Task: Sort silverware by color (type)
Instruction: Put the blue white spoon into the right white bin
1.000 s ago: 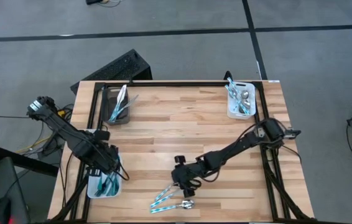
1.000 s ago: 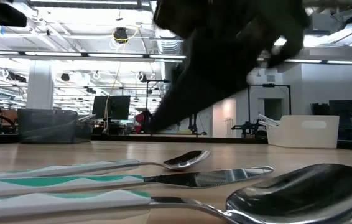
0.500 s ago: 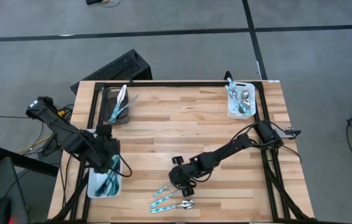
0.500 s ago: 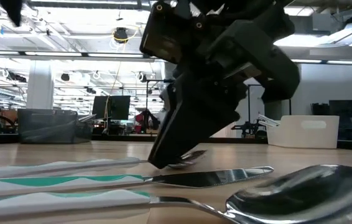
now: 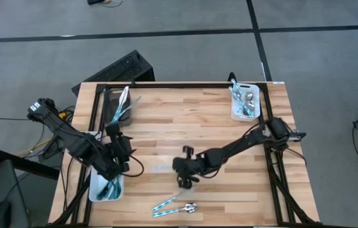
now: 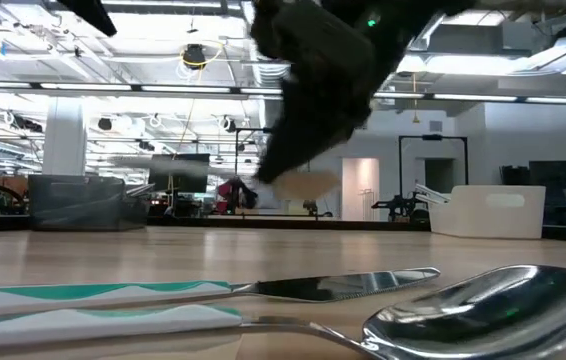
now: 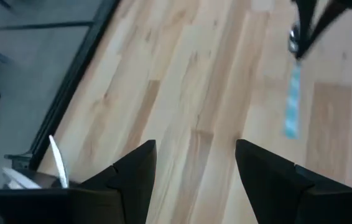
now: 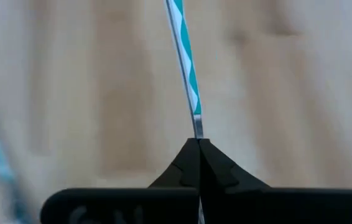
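Note:
My right gripper (image 5: 180, 179) hangs over the table's middle, shut on a spoon with a teal-blue handle (image 8: 185, 62). The spoon also shows from the left wrist camera (image 7: 293, 112). A teal-handled knife (image 6: 333, 287) and a teal-handled spoon (image 6: 483, 310) lie flat near the front edge, seen from above as a pair (image 5: 174, 206). My left gripper (image 7: 194, 146) is open and holds nothing. It hovers beside the white bin (image 5: 106, 188) at the near left, which holds teal silverware. My right gripper pinches the spoon's bare metal neck (image 8: 197, 127) between its two fingers, just past the end of the teal handle. The handle (image 8: 185, 62) sticks straight out beyond the fingertips. The spoon is lifted clear of the table.
A dark bin (image 5: 119, 107) with silverware stands at the far left corner. A white bin (image 5: 244, 101) with silverware stands at the far right corner. Bare wood (image 5: 185, 120) lies between them. A black frame edges the table.
My right gripper has come down on the farthest of three utensils near the front edge, taken hold of that spoon and lifted it clear, moving toward the far edge. My left gripper has risen from the near-left bin and moved toward the table's middle.

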